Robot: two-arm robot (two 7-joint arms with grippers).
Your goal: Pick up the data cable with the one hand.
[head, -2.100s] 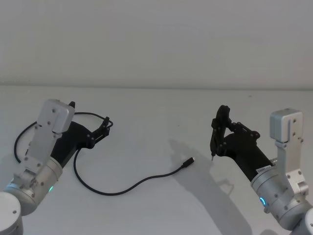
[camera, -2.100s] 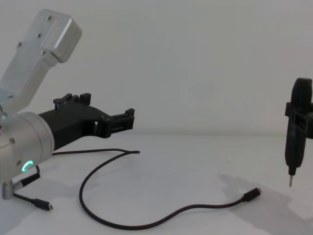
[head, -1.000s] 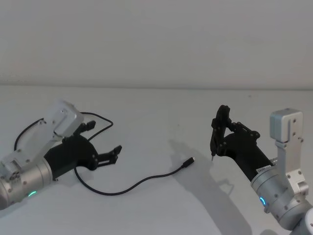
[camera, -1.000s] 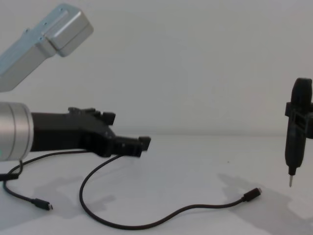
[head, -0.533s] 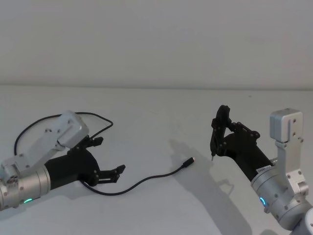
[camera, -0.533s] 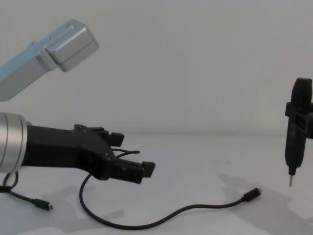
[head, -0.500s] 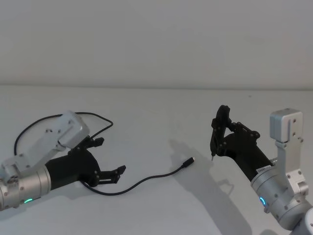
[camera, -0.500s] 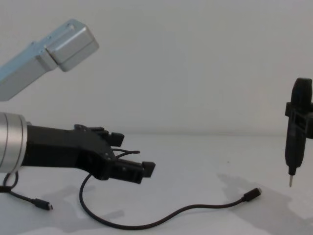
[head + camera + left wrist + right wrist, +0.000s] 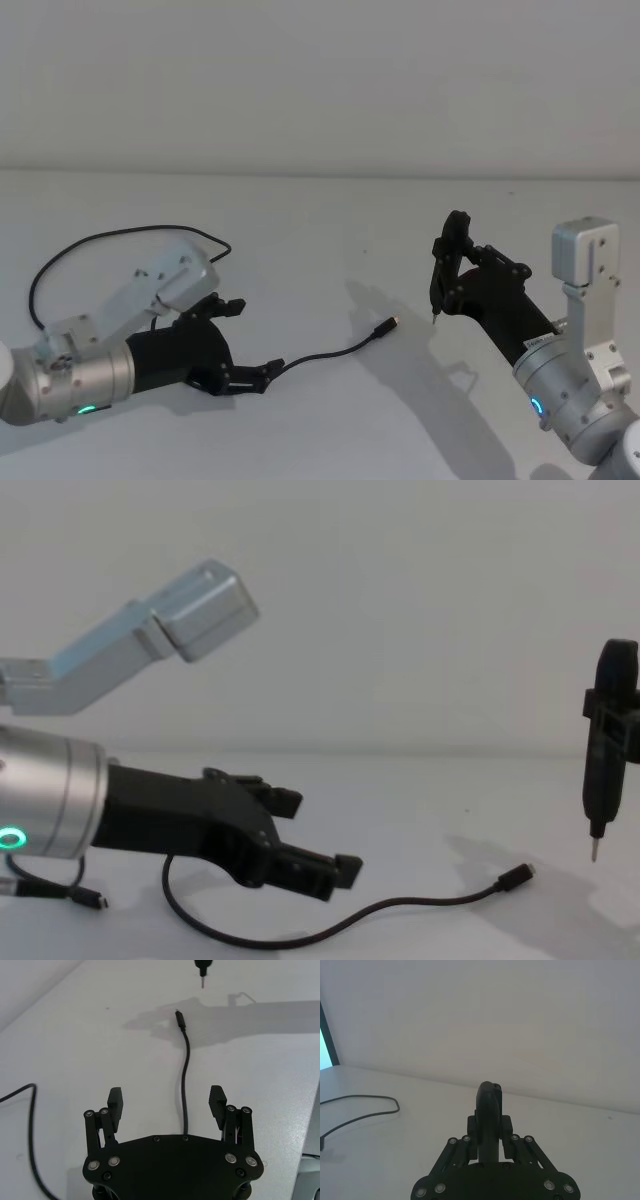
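Black cord on a white table (image 9: 300, 230): the data cable (image 9: 330, 353) lies slack on the surface. It runs from a wide loop on the robot's left, passes beneath the left gripper (image 9: 255, 338), and ends at its plug (image 9: 385, 327) near the table's middle. The plug rests just short of the tip of the pen-like tool (image 9: 438, 290). The left gripper is low over the cable's middle stretch with its jaws spread wide and nothing between them but the cord. In the left wrist view the cable (image 9: 187, 1075) runs straight out through the gap, roughly centred in the left gripper (image 9: 166, 1095) and clear of both fingers. In the chest view the left gripper (image 9: 320, 835) sits just above the cable (image 9: 400, 905), and contact with the table cannot be confirmed. The step in hand is judged to be the final descent and closure. It would be done well by keeping the cord centred in the gap and lowering until the finger pads flank it at table level. The jaws should then close squarely across it, since so thin and limp a cord could roll out from under a high or skewed pinch. The right gripper (image 9: 455, 280) is parked on the robot's right, clamped on the pen-like tool and held above the surface.
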